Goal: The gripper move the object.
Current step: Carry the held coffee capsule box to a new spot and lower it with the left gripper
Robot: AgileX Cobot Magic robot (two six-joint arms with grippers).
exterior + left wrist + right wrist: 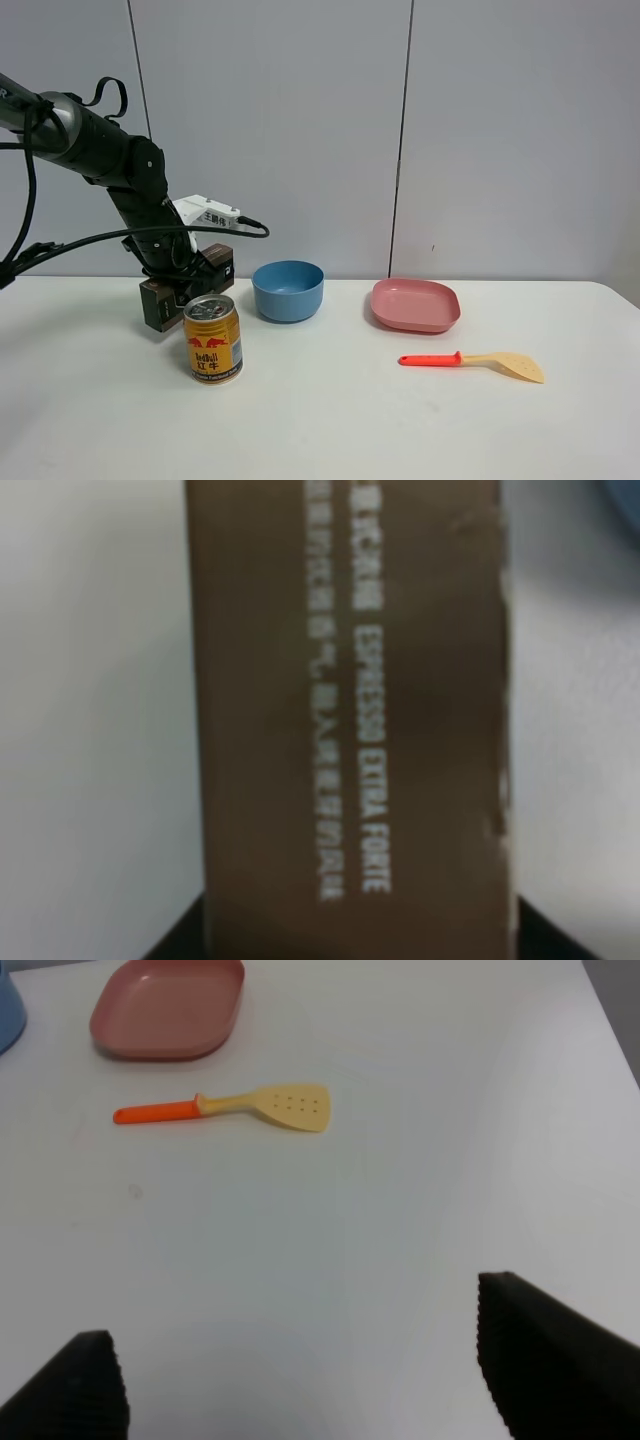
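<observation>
Left gripper [186,278] is clamped down on the box [350,720]. I've got the brown carton pinched across its width, and on my left wrist camera it fills the middle of the picture, white print running along its length, with a black jaw tip just peeking out on either side. From the high camera the box sits level in the grip: one end nearer the camera [320,420], the other end toward the back wall. I can't tell whether the box is touching the surface.

Just in front of that gripper, on the camera side, stands the gold can [213,340], upright and very close to the box's near end. The blue bowl [288,290] is near the gripper, off toward the middle of the table. The pink plate [415,305] and the red-handled spatula [470,362] lie well apart from it, farther along that way.

Right gripper [295,1315] is spread wide, its fingers [540,1350] empty over bare table, with the spatula and plate ahead of it.
</observation>
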